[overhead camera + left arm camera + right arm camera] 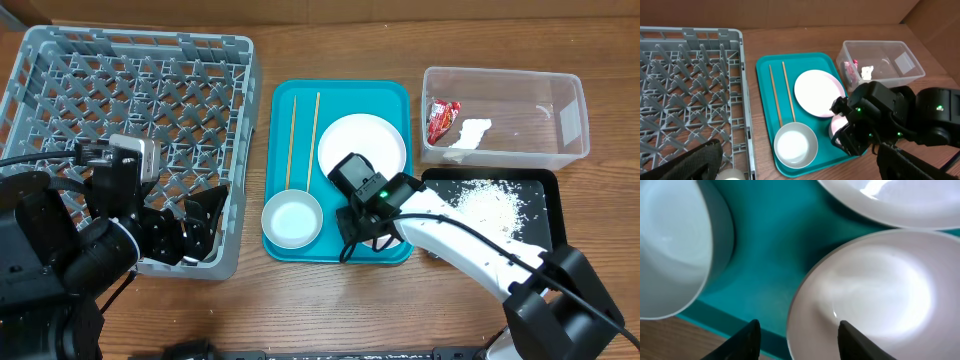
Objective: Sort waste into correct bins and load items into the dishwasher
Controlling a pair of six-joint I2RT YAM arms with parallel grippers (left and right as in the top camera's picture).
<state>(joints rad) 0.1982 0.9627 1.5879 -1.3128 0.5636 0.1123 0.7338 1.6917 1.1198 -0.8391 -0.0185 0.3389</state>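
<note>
White bowl (pixel 875 295), in the near right corner of the teal tray (pixel 775 255), is being straddled at its rim by the parted right gripper (pixel 799 326); a shallow bite is being judged liable to squirt it against the plate (pixel 900 200)

Your left arm (pixel 70 250) sits folded high at the near left, wrist turned toward the right. The left gripper (pixel 203 222) has its jaws spread, and its wrist view catches both dark fingers (pixel 692 162). Your right arm (pixel 470 240) stretches in from the near right corner toward the middle. The right gripper (pixel 799 340) is pitched downward, jaws parted, both tips showing.
</note>
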